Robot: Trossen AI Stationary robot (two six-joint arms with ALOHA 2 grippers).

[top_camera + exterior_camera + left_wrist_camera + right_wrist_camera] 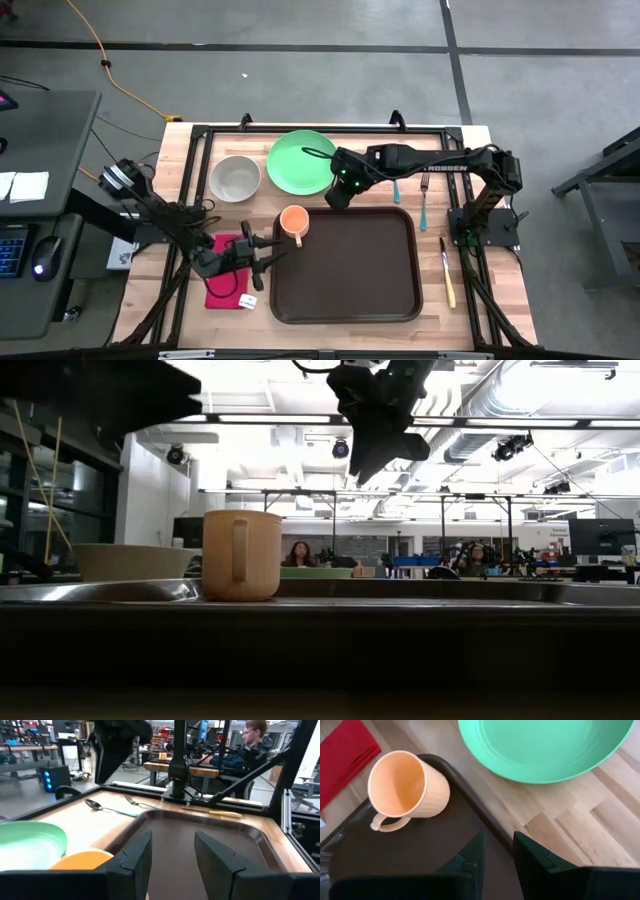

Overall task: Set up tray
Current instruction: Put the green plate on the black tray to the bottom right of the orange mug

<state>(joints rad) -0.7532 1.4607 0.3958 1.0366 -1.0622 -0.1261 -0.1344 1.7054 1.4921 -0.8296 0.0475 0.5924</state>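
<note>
The dark brown tray [350, 270] lies flat on the table's near middle. An orange cup [293, 221] stands upright on the tray's far left corner [405, 787], its handle toward the near side. My right gripper [338, 196] hangs open above the tray's far rim [485, 827], right of the cup and the green plate [302, 162]; the low view shows it well above the table [378, 445]. My left gripper [266, 255] is open and points level across the tray's left rim [172, 852]. I see no contact.
A grey bowl [235, 178] sits left of the green plate. A red napkin [228, 272] lies under the left arm. A spoon [397, 187] lies beyond the tray's far rim, a fork [424, 196] and a knife [447, 272] right of the tray. People sit beyond the table.
</note>
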